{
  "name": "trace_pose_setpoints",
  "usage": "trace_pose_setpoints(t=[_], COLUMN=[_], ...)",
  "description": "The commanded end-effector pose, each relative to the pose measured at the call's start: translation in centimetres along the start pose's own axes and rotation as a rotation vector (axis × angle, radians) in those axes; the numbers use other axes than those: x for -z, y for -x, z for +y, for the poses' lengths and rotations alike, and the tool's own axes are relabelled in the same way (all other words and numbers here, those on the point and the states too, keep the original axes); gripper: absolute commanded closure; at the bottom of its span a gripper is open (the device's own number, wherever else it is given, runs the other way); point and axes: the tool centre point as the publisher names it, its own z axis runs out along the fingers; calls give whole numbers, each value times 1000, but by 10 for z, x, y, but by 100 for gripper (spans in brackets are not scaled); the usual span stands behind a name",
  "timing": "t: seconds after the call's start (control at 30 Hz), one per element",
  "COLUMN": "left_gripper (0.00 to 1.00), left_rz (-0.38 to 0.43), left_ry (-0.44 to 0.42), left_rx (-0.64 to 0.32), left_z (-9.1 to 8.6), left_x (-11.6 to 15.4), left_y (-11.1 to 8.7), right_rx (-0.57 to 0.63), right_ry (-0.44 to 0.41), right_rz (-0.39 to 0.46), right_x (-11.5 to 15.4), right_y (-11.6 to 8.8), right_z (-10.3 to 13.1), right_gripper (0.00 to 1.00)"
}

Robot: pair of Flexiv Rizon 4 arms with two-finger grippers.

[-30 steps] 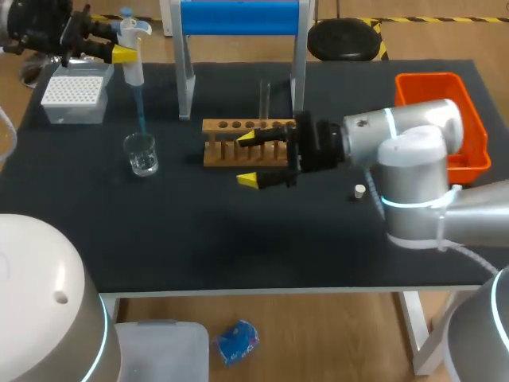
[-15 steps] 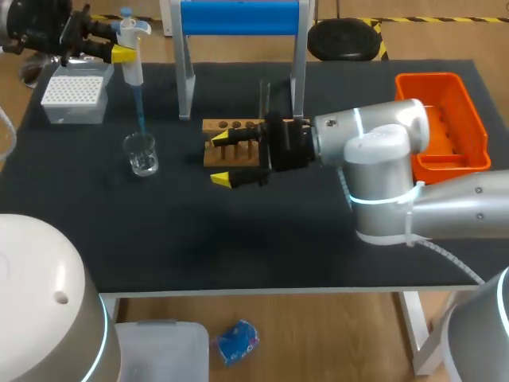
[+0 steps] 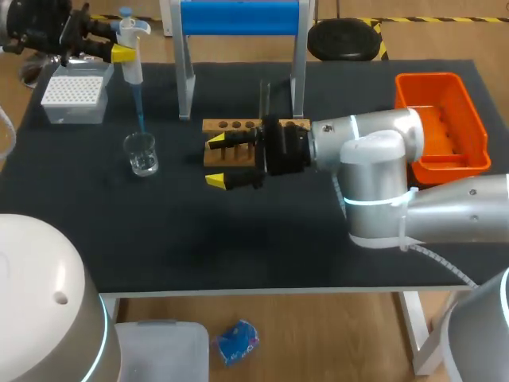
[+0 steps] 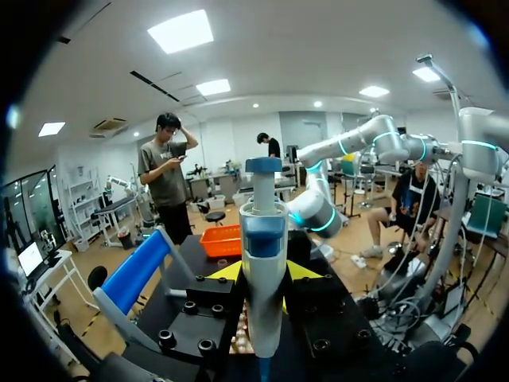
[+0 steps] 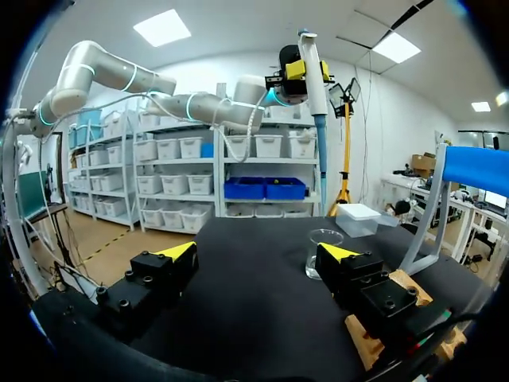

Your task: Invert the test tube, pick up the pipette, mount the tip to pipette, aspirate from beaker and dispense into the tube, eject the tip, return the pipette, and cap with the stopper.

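My left gripper [image 3: 119, 49] is shut on the white and blue pipette [image 3: 131, 60] at the back left. The pipette's blue tip [image 3: 141, 115] hangs just over the glass beaker [image 3: 141, 155]. In the left wrist view the pipette [image 4: 262, 263] stands upright between the yellow fingertips [image 4: 227, 272]. My right gripper [image 3: 215, 162] lies level and open in front of the wooden rack [image 3: 238, 126], at its left end. A test tube [image 3: 265, 97] stands in the rack. The right wrist view has the open gripper [image 5: 258, 253] facing the beaker [image 5: 322, 239] and the pipette [image 5: 312, 72]. The stopper is hidden.
A white tip box [image 3: 74, 94] sits at the back left beside the beaker. A blue-topped stand [image 3: 238, 16] rises behind the rack. An orange bin [image 3: 441, 119] occupies the back right. In the right wrist view the rack [image 5: 406, 306] lies right against one finger.
My right arm has slid left along the front of the rack, its gripper still open, and now covers the small white stopper. The left arm and pipette have not moved.
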Motion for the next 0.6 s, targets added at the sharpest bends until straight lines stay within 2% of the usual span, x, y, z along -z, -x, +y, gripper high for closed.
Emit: trace_pose_setpoints(t=[0.03,0.23,0.37,0.6], left_gripper=[100,100,100,100], left_rz=[7,4,1,2], left_ry=[0,4,7,12], left_rx=[-4,-5,-2,-5], left_z=[5,15,19,19], left_x=[3,7,8,8], left_y=[5,9,12,12], right_rx=[0,-8,-21,-45], right_ry=[11,6,-6,-21], right_rz=[-1,3,-24,-62], right_x=[-13,-19,-24,-46], right_y=[0,1,5,16], right_z=[-6,-6,-6,-17], right_gripper=[0,0,0,0])
